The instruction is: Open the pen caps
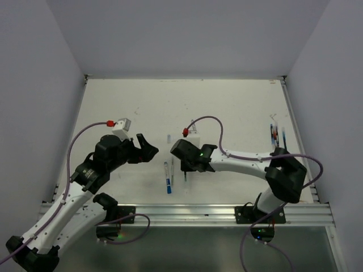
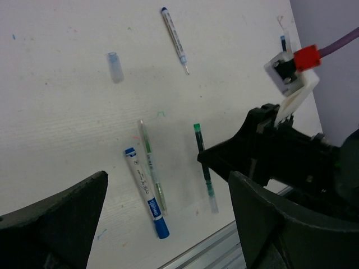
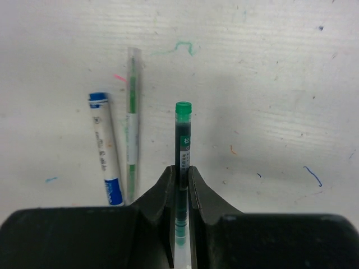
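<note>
My right gripper (image 3: 180, 174) is shut on a green-black pen (image 3: 183, 131) that points away from it, low over the table. The pen's dark barrel sits between the fingers, its clear cap still on the pen. The top view shows this gripper (image 1: 184, 165) at the table's middle. A white pen with a blue cap (image 3: 105, 151) and a clear green pen (image 3: 132, 123) lie just left of it. My left gripper (image 1: 146, 151) is open and empty, left of these pens. In its own view the left gripper (image 2: 168, 224) frames the blue-capped pen (image 2: 145, 190). A loose clear cap (image 2: 115, 67) lies apart.
A slim grey-white pen with a blue end (image 2: 174, 39) lies farther off. Several more pens (image 1: 276, 136) lie by the table's right edge. A metal rail (image 1: 187, 212) runs along the near edge. Grey walls close in on three sides.
</note>
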Tool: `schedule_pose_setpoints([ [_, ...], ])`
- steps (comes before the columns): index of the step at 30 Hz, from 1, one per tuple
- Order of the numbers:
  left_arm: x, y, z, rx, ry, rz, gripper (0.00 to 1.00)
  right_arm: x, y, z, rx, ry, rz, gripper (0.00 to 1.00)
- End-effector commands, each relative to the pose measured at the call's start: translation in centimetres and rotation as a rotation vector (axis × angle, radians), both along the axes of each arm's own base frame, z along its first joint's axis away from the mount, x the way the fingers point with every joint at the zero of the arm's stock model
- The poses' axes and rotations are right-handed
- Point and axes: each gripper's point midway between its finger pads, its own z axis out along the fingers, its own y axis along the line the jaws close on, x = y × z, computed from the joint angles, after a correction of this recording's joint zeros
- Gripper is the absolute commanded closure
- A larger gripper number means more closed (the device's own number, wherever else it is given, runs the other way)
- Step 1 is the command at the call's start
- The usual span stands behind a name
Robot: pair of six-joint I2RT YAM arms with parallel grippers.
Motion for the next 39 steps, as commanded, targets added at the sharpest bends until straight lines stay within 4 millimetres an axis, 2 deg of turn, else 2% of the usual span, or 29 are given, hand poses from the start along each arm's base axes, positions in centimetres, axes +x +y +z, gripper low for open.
schedule_pose_setpoints([
  [1,-0.6,-3.1,1.5,-0.103,-0.081,-0.184,0.1,2.5,-1.0,4.7,0.115,-0.103,-0.001,1.0],
  [2,-0.8,-3.6,1.6,-0.124,-0.089,-0.217,0.1,3.0,-0.7,6.7,0.195,-0.14,0.005,1.0],
  [4,-1.8,-5.1,1.7,-0.189,-0.106,-0.312,0.12,3.8,-1.1,8.2,0.273,-0.171,0.016,1.0],
  [5,-2.1,-5.5,1.7,-0.209,-0.104,-0.336,0.12,4.0,-1.5,10.2,0.328,-0.213,0.018,1.0],
  [6,-2.7,-6.0,1.7,-0.236,-0.097,-0.379,0.13,4.0,-1.9,10.7,0.348,-0.234,0.021,1.0],
  [8,-3.2,-6.6,1.7,-0.282,-0.108,-0.414,0.16,4.1,-1.7,13.1,0.414,-0.31,0.058,1.0],
  [10,-3.7,-7.2,2.5,-0.341,-0.156,-0.454,0.16,3.7,-2.0,15.1,0.485,-0.362,0.073,1.0],
  [12,-4.3,-7.6,2.5,-0.384,-0.157,-0.48,0.16,3.2,-2.3,15.8,0.522,-0.381,0.08,1.0],
  [13,-4.3,-8.0,3.1,-0.4,-0.184,-0.492,0.15,3.1,-2.4,16.0,0.532,-0.387,0.078,1.0],
  [18,-4.0,-10.4,2.2,-0.36,-0.148,-0.473,0.16,2.9,-2.8,16.1,0.557,-0.401,0.07,1.0],
  [19,-5.0,-11.7,1.8,-0.346,-0.124,-0.516,0.16,2.8,-2.8,16.1,0.562,-0.398,0.067,1.0],
  [22,-5.3,-13.2,0.8,-0.303,-0.081,-0.514,0.18,2.8,-3.0,16.0,0.558,-0.395,0.054,1.0],
  [31,-5.0,-14.9,-0.5,-0.266,-0.038,-0.505,0.19,3.0,-3.2,16.8,0.567,-0.408,0.038,1.0],
  [39,-3.8,-15.7,0.2,-0.277,-0.06,-0.461,0.24,2.8,-2.8,17.0,0.621,-0.395,0.018,1.0],
])
